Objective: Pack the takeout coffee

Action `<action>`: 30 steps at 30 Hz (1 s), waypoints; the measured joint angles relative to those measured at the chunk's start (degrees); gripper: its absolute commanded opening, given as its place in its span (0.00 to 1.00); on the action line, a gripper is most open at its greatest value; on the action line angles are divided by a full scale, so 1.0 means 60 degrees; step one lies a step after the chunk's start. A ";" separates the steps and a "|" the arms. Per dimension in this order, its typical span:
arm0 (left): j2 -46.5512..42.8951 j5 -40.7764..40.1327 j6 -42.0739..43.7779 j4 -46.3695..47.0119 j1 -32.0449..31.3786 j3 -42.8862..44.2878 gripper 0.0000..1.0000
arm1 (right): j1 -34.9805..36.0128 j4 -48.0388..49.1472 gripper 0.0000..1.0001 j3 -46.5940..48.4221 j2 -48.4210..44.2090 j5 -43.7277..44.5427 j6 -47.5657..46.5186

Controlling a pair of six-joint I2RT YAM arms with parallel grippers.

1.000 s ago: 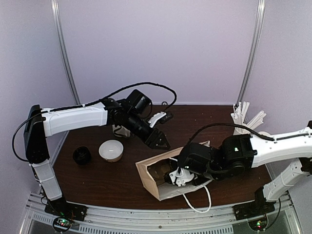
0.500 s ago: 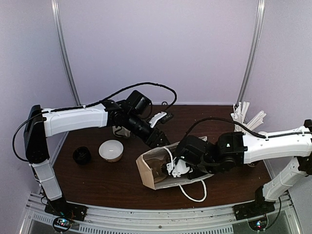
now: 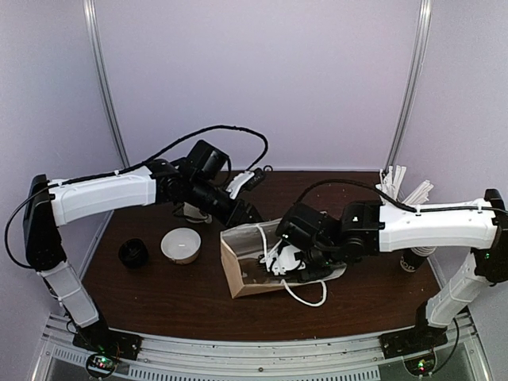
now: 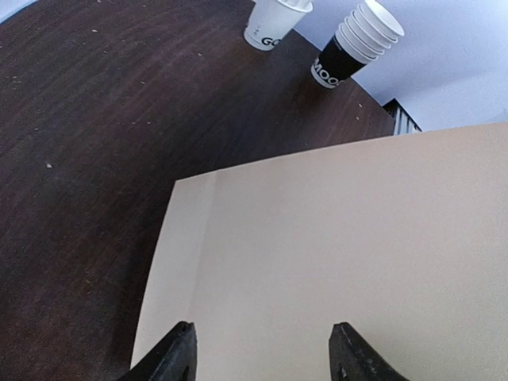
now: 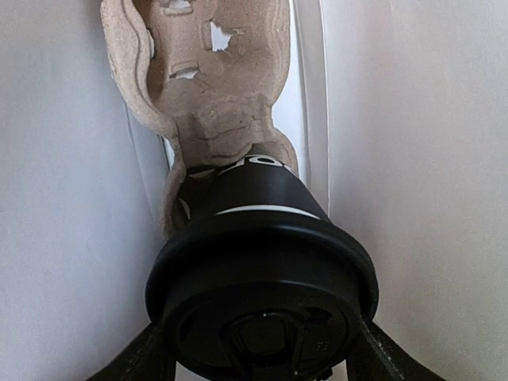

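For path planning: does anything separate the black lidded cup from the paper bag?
Nothing visible: the black dome-lidded paper cup, in the right claw, is inside the brown paper bag, touching a pulp carrier.

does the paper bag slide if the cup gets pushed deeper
Probably: the paper bag lies sideways on a smooth table and looks light. Its thin walls likely buckle. With the right gripper holding the takeout coffee inside, the open left gripper could brace it.

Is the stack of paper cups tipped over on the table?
No, the stack of paper cups stands upright on the table, beside a single white cup.
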 measured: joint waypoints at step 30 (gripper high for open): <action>-0.2535 -0.1774 -0.0069 0.0000 0.0976 -0.1774 0.63 | -0.2958 -0.3067 0.69 0.4743 0.3391 -0.4098 0.0273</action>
